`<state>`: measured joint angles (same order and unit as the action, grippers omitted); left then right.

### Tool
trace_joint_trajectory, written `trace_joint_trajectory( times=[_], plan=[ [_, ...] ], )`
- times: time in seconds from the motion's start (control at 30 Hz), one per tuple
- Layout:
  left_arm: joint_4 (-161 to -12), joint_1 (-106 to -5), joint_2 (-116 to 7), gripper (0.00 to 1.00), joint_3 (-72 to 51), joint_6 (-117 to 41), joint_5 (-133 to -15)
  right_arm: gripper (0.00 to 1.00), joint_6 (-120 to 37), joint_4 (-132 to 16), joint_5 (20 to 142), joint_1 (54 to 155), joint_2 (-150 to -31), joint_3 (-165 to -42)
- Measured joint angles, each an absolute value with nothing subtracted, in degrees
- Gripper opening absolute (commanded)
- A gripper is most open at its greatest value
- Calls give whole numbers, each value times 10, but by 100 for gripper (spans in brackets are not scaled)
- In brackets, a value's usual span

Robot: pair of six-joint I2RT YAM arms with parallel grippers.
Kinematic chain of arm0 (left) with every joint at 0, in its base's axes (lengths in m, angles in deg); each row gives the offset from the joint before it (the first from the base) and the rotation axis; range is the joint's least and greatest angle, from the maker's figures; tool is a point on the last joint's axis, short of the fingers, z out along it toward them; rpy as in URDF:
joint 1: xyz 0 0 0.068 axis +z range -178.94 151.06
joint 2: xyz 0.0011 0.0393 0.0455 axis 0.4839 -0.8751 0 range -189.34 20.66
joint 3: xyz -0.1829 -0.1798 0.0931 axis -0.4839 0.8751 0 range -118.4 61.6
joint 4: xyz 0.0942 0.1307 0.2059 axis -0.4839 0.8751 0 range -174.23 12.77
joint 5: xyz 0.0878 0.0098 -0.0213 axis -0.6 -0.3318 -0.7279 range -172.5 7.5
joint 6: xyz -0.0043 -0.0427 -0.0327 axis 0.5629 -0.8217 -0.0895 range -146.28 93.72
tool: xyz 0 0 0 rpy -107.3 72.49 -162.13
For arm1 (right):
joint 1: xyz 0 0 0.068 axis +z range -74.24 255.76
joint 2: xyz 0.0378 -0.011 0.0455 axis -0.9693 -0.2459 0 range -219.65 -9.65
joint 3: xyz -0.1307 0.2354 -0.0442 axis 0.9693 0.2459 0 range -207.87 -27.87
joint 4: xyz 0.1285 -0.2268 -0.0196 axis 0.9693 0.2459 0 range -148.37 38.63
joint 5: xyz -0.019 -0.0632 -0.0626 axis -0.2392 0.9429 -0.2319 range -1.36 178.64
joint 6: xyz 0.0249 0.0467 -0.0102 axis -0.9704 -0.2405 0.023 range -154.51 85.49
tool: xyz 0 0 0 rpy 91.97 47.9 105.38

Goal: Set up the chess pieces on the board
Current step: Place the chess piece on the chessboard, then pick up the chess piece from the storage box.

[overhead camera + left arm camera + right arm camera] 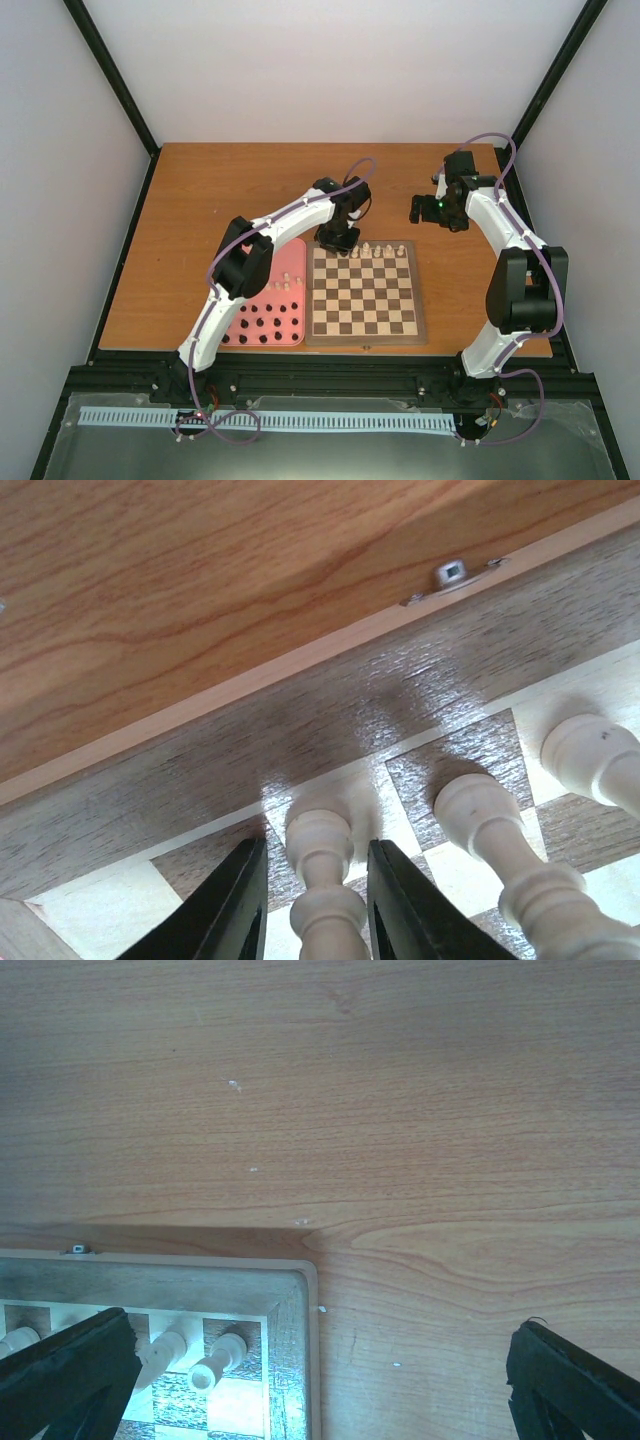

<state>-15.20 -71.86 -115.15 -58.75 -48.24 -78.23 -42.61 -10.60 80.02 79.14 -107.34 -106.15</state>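
We've got the left gripper down at the far-left corner of the board, jaws slightly spread either side of a standing cream piece, with a sliver of gap showing. The board sits by the near edge of the tabletop, with chess pieces lining its far row. Over towards the far-right corner the right gripper hovers, jaws wide apart.

One chessboard, one pink tray just left of it, two arms. Cream chess pieces: about six on the chessboard's far row, a few more on the tray. Black pieces: a dozen-ish, too tiny to count properly.
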Motion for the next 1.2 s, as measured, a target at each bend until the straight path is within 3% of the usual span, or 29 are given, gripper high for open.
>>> trace_joint_trajectory(
  times=[0.27, 0.73, 1.07, 1.2],
  plan=[
    [-137, -719, -1150, 50, -604, -475, -790, 100, -426, -106, 800, 791, -1073, -1061],
    [-110, -694, -1047, 63, -647, -472, -859, 100, -425, -106, 791, 791, -1082, -1061],
    [-172, -502, -893, 57, -386, -507, -887, 100, -425, -106, 787, 791, -1082, -1061],
    [-187, -473, -872, 55, -322, -510, -894, 100, -425, -106, 786, 791, -1082, -1061]
  ],
)
